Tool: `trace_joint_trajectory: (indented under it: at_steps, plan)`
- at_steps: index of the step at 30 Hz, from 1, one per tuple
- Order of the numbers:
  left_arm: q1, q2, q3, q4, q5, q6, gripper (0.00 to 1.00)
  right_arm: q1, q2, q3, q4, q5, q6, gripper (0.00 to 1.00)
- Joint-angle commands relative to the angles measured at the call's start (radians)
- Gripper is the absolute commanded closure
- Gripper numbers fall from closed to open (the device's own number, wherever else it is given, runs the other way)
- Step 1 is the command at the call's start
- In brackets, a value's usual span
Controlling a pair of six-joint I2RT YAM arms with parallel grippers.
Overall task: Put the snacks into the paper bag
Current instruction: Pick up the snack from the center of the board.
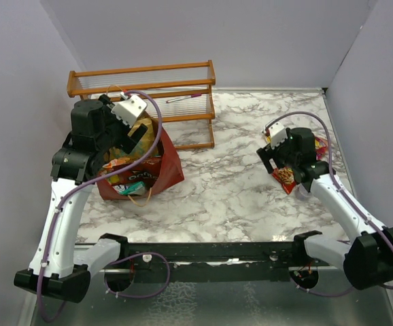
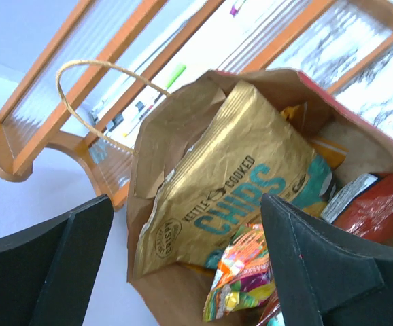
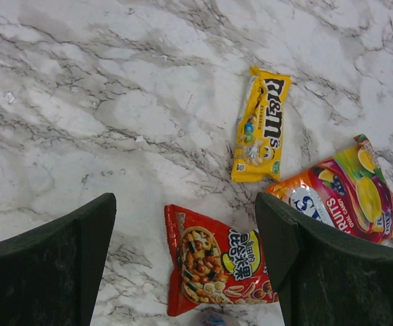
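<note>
Left gripper (image 2: 186,200): jaws spread wide, nothing between them, poised over the mouth of the paper bag (image 1: 173,166).
Paper bag: 9 o'clock side of the table (image 3: 81,102), just beside the wooden rack (image 1: 142,71); kettle chips bag (image 2: 244,176) and other packets inside.
Right gripper (image 3: 184,200): jaws apart, empty, over the loose snacks at the table's 3 o'clock side.
Loose snacks: red packet (image 3: 213,265) flat, roughly between the fingers; yellow packet (image 3: 261,125) at its 1 o'clock; orange packet (image 3: 349,197) at its 3 o'clock, partly hidden by one finger.
Step, judged: pick up the red packet.
Method: descend straight, pinch across its narrow width, catch a crimped edge.
Caution: keep the finger off the orange packet; foil may slip.
</note>
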Motion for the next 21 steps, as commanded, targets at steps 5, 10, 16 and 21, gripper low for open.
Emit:
trace_joint_trajectory:
  at_steps: [5, 10, 16, 21]
  plan:
    - [0.006, -0.037, -0.028, 0.119, 0.111, -0.078, 0.02, -0.205, 0.143, 0.14, -0.105, -0.112, 0.02, 0.18]
    - [0.006, -0.046, -0.042, 0.121, 0.193, -0.088, 0.02, -0.388, 0.256, 0.238, -0.151, -0.239, 0.012, 0.19]
    - [0.006, -0.057, -0.06, 0.115, 0.209, -0.086, 0.02, -0.542, 0.403, 0.372, -0.204, -0.329, 0.008, 0.23]
    - [0.005, -0.063, -0.057, 0.104, 0.244, -0.095, 0.02, -0.642, 0.537, 0.481, -0.248, -0.39, 0.005, 0.26]
